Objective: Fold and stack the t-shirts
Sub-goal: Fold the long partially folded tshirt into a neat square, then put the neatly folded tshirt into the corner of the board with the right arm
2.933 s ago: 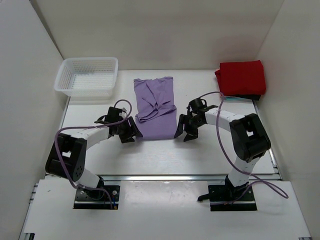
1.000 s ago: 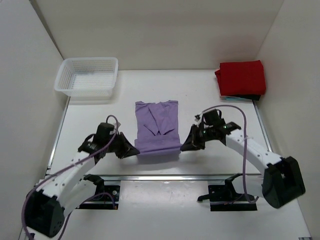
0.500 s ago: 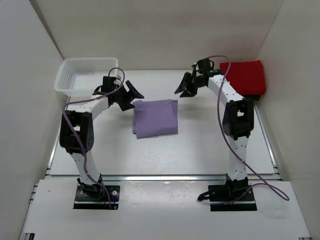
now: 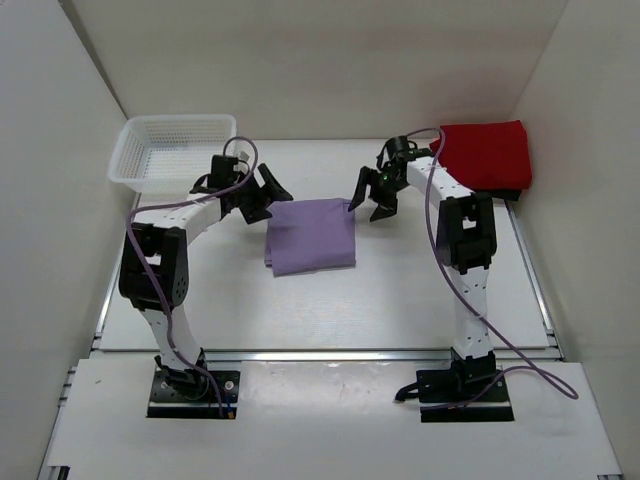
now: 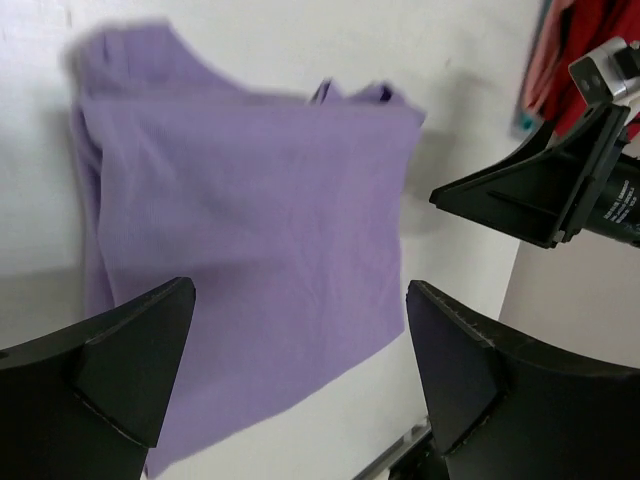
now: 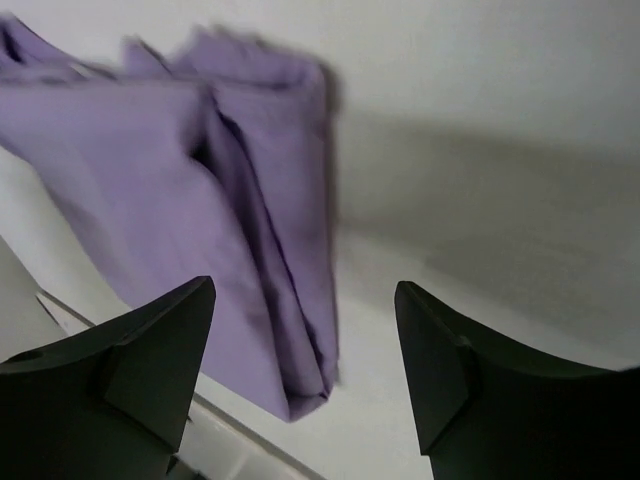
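Note:
The lavender t-shirt (image 4: 312,235) lies folded in a flat rectangle at mid-table. My left gripper (image 4: 267,197) hovers open at its far left corner, and the cloth (image 5: 240,260) shows below and between the spread fingers, untouched. My right gripper (image 4: 370,203) is open at the far right corner, above the layered folded edge (image 6: 270,250), with nothing between its fingers. The red t-shirt (image 4: 485,155) sits folded at the back right corner. In the left wrist view its edge (image 5: 570,50) shows behind the right gripper (image 5: 545,190).
A white mesh basket (image 4: 175,150) stands at the back left, just behind the left arm. White walls close in the table on the left, back and right. A metal rail (image 4: 320,353) runs along the near edge.
Both grippers carried the lavender shirt's near hem to the far edge, folding it in half, then let go and opened. The right gripper has since moved toward the far right corner.

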